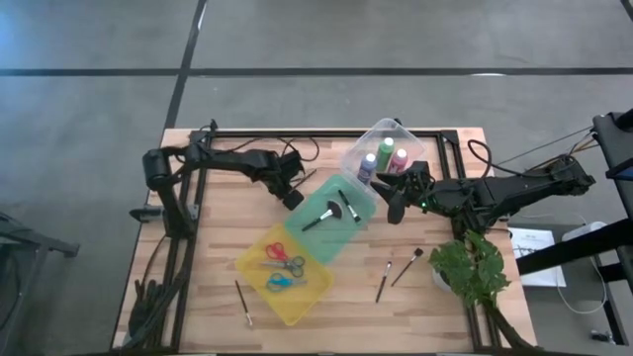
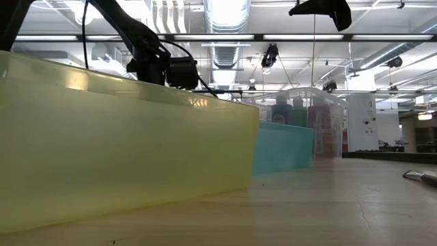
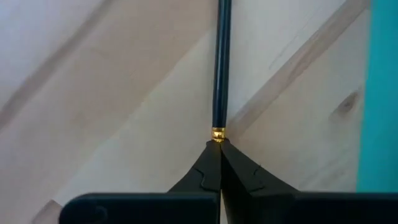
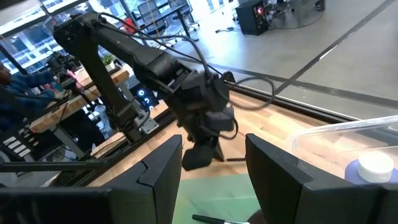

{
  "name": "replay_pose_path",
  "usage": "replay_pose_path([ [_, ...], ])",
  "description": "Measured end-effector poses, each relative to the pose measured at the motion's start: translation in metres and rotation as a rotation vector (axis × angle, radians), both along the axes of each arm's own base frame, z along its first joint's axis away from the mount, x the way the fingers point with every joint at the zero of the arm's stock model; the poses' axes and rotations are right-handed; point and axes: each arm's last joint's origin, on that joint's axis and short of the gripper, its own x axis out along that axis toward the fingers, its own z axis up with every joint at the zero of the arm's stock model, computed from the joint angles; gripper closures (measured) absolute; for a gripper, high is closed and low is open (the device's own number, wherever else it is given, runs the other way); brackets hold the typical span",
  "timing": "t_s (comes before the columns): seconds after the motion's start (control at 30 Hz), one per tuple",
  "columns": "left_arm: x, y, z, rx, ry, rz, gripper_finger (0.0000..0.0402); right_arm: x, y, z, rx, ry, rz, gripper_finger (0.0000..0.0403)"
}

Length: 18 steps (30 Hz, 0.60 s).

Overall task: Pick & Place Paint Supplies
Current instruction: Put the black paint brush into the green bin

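My left gripper (image 1: 294, 196) points down at the wood table just beyond the far left corner of the green bin (image 1: 348, 225) and is shut on a thin dark-handled brush (image 3: 221, 68). My right gripper (image 1: 396, 206) hangs open and empty above the table between the green bin and the clear bin (image 1: 351, 158). The clear bin holds three paint bottles (image 1: 384, 158). More brushes (image 1: 331, 213) lie in the green bin, and scissors (image 1: 284, 267) lie in the yellow bin (image 1: 252, 259). Three loose brushes (image 1: 243, 303) (image 1: 384, 280) (image 1: 407, 265) lie on the table. My left gripper pinches the brush at its gold ferrule (image 3: 218, 132), between the ends of its two fingers (image 3: 205, 168). The fingers come from above, pointing steeply down. The dark handle runs on past the fingertips over the wood. Whether the brush still rests on the table I cannot tell.
A leafy plant (image 1: 475, 272) stands at the table's near right. The three bins sit in a diagonal row across the middle. Bare wood lies along the table's left side and between the yellow bin and the plant.
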Motion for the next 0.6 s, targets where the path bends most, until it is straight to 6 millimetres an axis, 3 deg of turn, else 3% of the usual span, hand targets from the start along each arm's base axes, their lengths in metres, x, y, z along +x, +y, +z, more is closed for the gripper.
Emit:
replay_pose_path([
  [0.6,-0.006,0.002,0.044,-0.069,-0.228,-0.090,0.0401,0.000,0.000,0.000,0.003,0.002,0.013,0.0232],
])
